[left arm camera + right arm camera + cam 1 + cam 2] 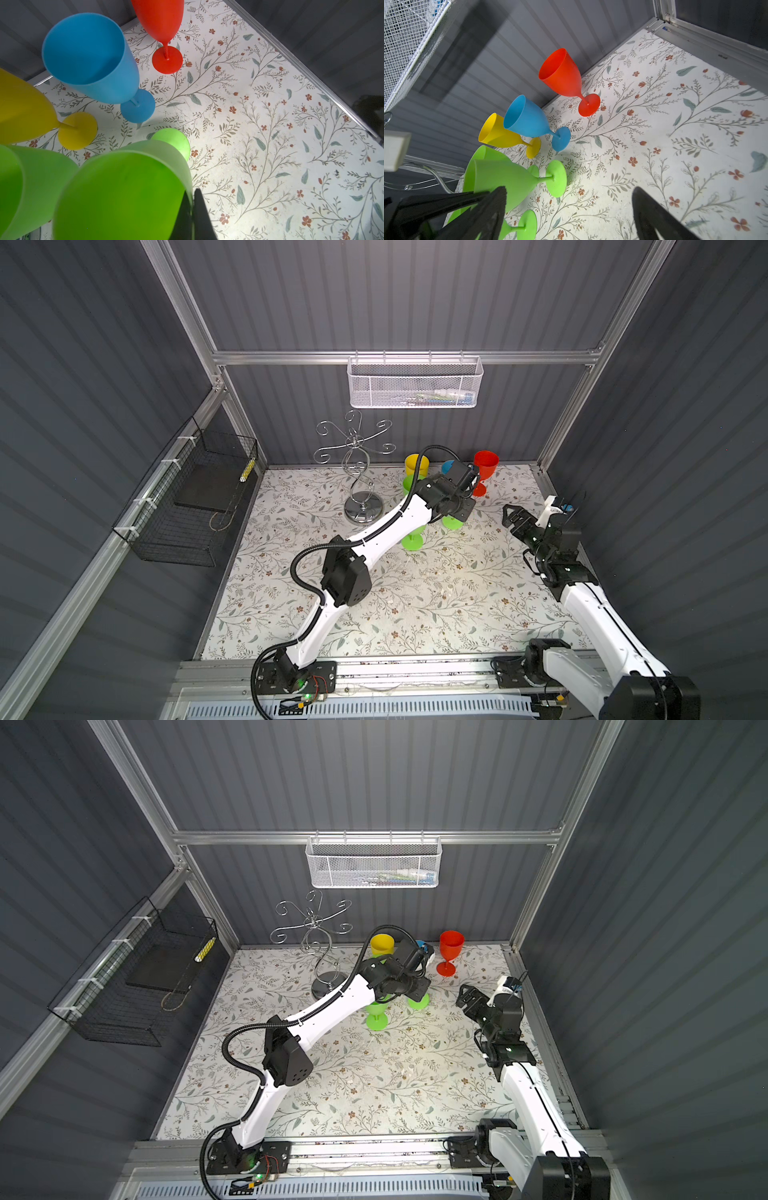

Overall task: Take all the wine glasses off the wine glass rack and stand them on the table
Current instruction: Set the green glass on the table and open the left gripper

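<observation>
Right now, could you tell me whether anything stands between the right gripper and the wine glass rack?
Yes. The left arm reaches across the middle, and the green glasses stand under it. Both lie between the open right gripper and the wine glass rack, whose curled arms carry no glass.

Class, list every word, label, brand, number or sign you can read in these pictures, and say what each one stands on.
No readable text in any view.
Coloured items in the white mesh basket: print too blurred to read.
Yellow strip in the black wire basket: dark marks, too small to read.
Red wine glass, blue wine glass, yellow wine glass, green wine glasses: plain, no print.
</observation>
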You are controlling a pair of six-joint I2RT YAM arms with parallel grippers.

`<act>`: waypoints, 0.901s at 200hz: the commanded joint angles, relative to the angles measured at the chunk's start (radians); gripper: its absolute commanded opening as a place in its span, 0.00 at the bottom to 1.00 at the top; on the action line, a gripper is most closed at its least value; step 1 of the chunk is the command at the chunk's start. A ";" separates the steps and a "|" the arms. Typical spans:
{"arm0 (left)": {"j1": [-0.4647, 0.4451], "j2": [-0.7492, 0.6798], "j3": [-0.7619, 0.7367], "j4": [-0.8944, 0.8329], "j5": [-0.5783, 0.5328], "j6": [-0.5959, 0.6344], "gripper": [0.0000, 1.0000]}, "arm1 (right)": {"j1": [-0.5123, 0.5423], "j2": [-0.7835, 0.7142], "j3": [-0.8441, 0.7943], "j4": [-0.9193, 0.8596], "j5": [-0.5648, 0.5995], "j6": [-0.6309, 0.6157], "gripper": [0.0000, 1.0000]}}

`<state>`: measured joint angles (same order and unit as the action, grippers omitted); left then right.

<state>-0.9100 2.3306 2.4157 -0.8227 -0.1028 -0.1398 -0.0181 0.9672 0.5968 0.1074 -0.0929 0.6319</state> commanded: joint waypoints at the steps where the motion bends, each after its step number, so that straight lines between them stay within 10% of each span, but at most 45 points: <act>1: 0.002 0.022 0.060 -0.060 -0.029 0.034 0.00 | 0.010 -0.010 0.002 -0.009 0.023 -0.025 0.95; 180: 0.002 0.079 0.093 -0.135 -0.087 0.043 0.13 | 0.035 -0.025 -0.020 -0.011 0.053 -0.046 0.95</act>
<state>-0.9100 2.3951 2.4733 -0.9298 -0.1638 -0.1143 0.0101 0.9539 0.5892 0.0967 -0.0521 0.5995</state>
